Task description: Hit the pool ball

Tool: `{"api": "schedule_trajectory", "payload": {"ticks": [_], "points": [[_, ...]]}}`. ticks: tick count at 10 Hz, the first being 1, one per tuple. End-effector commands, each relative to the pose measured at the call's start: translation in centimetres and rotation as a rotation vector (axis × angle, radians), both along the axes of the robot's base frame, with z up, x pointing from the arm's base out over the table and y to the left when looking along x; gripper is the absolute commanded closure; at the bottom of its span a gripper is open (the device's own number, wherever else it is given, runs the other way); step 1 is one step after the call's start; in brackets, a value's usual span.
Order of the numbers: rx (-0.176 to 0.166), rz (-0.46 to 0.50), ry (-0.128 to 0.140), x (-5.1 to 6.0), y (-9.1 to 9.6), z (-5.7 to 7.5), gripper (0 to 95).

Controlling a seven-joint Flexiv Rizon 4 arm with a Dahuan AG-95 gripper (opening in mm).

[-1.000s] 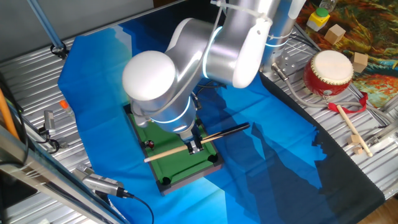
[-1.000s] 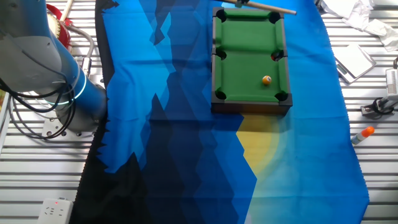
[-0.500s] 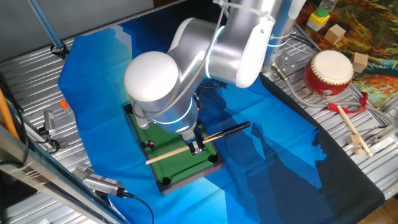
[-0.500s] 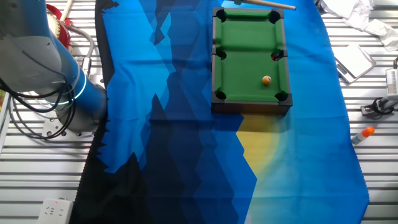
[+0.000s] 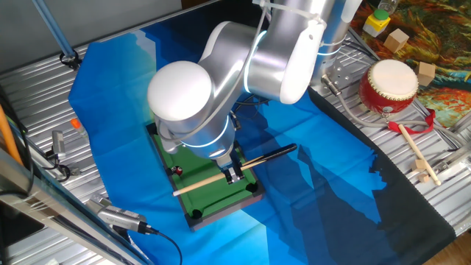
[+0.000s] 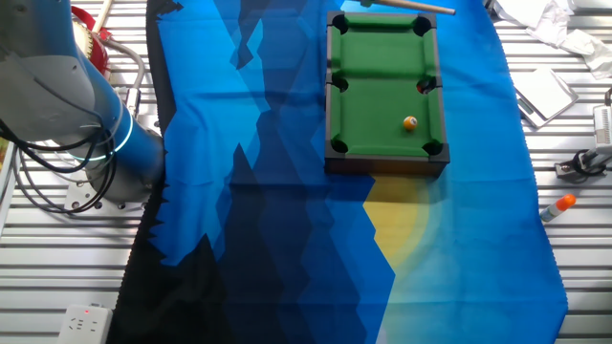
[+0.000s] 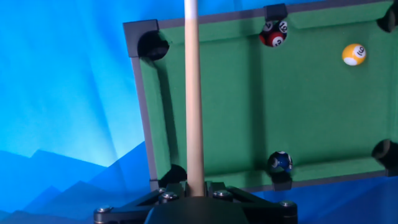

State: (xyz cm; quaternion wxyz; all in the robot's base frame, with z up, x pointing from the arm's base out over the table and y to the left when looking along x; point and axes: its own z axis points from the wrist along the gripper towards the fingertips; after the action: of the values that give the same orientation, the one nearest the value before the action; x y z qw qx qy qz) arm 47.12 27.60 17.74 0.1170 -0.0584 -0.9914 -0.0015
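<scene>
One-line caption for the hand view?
Hand holding wooden cue stick over green mini pool table, orange-yellow ball far off.

Single silver arm [image 5: 243,66], elbow folded high, wrist angled downward; gripper [image 5: 232,175] low, jaws clamped on wooden cue stick [image 7: 193,93].

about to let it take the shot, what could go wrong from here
1. The cue stick, clamped in the gripper, runs along the left rail and does not point at the orange-yellow pool ball, so a straight push would likely miss.
2. The red ball at the far-rail pocket and the dark ball at the near-rail pocket lie nearer the stick; a sweep might strike them first.
3. The stick passes low over the pool table's rim and might catch it.
</scene>
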Motion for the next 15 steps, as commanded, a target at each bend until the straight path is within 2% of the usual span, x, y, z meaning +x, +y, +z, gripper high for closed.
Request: {"api": "schedule_trajectory", "payload": {"ticks": [1,3,4,5,6,7,8,9,10,12,13,14,15], "points": [[0.0,0.002,0.001,-0.22,0.5,0.39,95.0],[0.0,0.001,-0.001,-0.39,0.96,0.7,95.0],[-0.014,-0.005,-0.008,-0.4,1.0,0.72,95.0],[-0.05,-0.064,-0.014,-0.25,1.04,0.66,95.0],[-0.065,-0.133,-0.013,0.05,1.12,0.52,95.0],[-0.112,-0.133,-0.016,0.23,1.17,0.44,95.0],[-0.136,-0.133,-0.005,0.23,1.17,0.43,95.0],[-0.125,-0.127,0.0,0.23,1.17,0.43,95.0],[-0.109,-0.09,0.001,0.31,1.2,0.4,95.0],[-0.113,0.006,0.002,0.36,1.21,0.37,95.0],[-0.105,0.119,-0.004,0.36,1.21,0.37,95.0],[-0.097,0.185,-0.014,0.36,1.21,0.38,95.0],[-0.089,0.266,-0.038,0.36,1.21,0.38,95.0]]}}
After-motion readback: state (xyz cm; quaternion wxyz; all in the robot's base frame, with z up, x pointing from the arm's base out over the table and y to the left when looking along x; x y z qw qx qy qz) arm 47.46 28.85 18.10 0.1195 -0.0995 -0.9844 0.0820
